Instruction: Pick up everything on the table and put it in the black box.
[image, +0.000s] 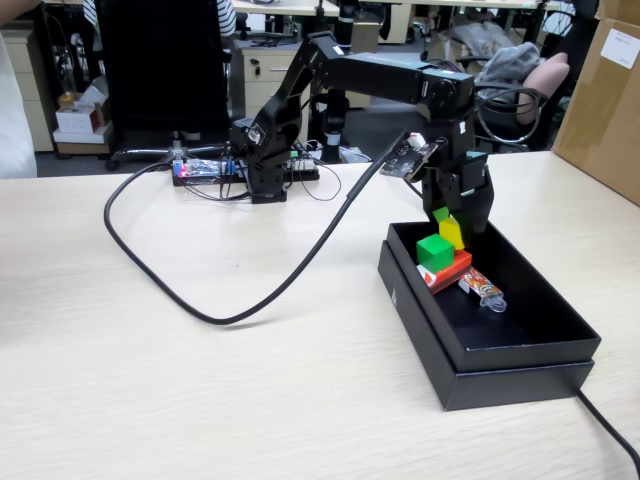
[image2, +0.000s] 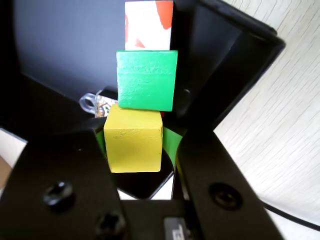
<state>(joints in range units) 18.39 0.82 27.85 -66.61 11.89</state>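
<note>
Thick black cable (image: 200, 300) looped across pale wood-grain surface, running from circuit board (image: 200, 170) with small lit red and blue lights at far edge. Small orange-patterned wrapped packet (image: 482, 289) with clear twisted end, lying flat; also partly visible in wrist view (image2: 97, 105). Cardboard carton (image: 605, 95) at right edge; office chair (image: 165, 70) and desks behind.

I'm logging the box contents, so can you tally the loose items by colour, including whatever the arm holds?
Red block with white markings: 1, in the black box
Green cube: 1, on the red block
Yellow cube: 1, between the end effector jaws over the box
Orange-patterned packet: 1, in the box
Total: 4
</note>
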